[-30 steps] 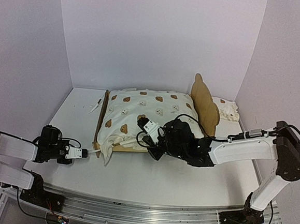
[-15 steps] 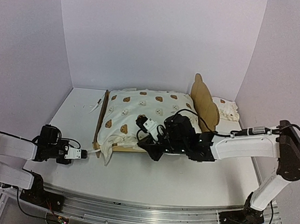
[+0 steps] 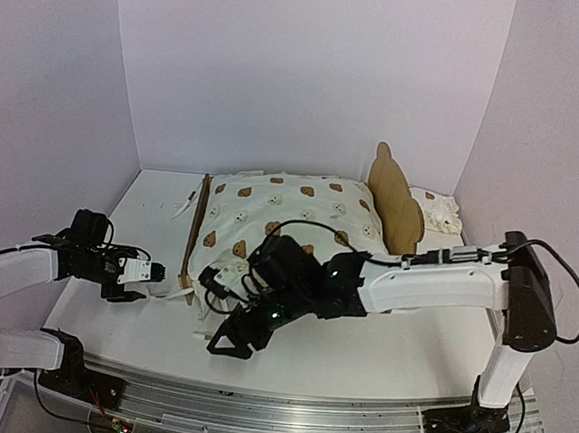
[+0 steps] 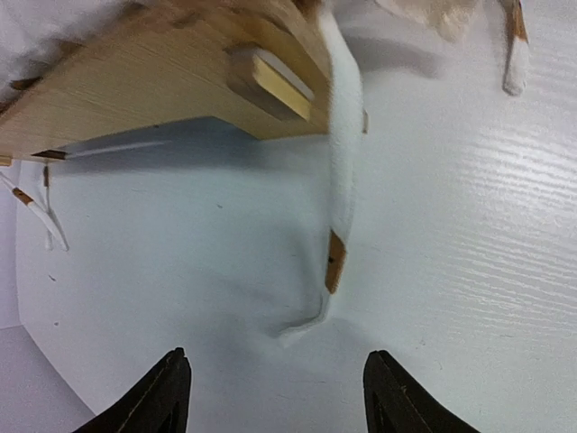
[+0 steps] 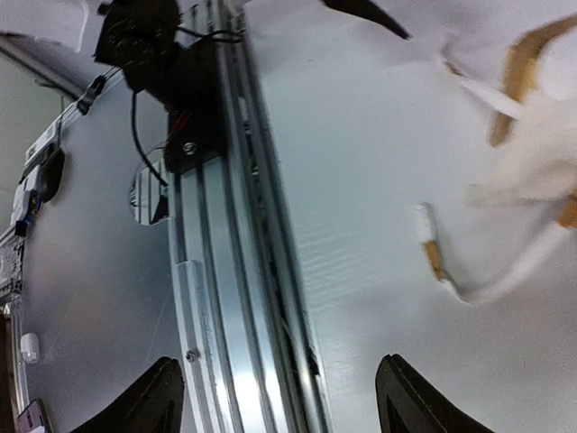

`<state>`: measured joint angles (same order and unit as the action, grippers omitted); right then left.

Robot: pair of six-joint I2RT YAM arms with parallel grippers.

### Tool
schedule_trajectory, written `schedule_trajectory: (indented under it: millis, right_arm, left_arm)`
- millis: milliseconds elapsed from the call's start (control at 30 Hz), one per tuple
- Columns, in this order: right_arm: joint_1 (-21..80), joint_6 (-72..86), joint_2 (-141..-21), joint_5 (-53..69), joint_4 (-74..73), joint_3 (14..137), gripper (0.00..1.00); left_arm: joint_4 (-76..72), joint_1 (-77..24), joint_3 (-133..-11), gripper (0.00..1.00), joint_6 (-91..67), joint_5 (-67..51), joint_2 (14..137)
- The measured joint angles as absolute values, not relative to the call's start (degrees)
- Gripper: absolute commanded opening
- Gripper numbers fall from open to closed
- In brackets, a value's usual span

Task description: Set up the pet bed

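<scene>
Pet bed point(image 3: 392, 197) held the cushion point(image 3: 300, 212); I saw the left claw point(image 4: 278, 361) and right claw point(image 5: 278, 364) spread wide, empty.

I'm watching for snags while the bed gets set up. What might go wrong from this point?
1. A cushion tie string lies on the table right ahead of the open left claw; closing or pulling away could catch it and drag the cushion off the bed frame.
2. The open right claw hangs near the metal rail at the table edge, and may knock it.
</scene>
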<state>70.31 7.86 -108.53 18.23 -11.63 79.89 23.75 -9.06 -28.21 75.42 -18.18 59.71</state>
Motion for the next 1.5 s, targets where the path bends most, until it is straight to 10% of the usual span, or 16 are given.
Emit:
schedule_trajectory:
  millis: [300, 700, 967, 1500]
  right_arm:
    - [59.5, 17.6, -86.2, -1.0, -32.3, 74.1, 0.69]
    - [52.0, 22.9, -62.4, -19.1, -44.8, 51.5, 0.52]
    - [44.6, 13.7, -58.8, -18.8, -31.9, 35.7, 0.53]
    - [37.1, -0.5, -67.4, -15.3, 3.7, 23.1, 0.46]
  left_arm:
    - [32.0, -11.7, -46.6, 0.69, 60.4, -30.5, 59.4]
    - [24.6, -40.6, -62.6, 0.72, 43.6, -25.6, 75.8]
    - [18.1, -55.8, -62.6, 0.74, 44.8, -19.1, 85.7]
    - [6.5, -55.9, -63.2, 0.69, 39.1, -5.1, 99.1]
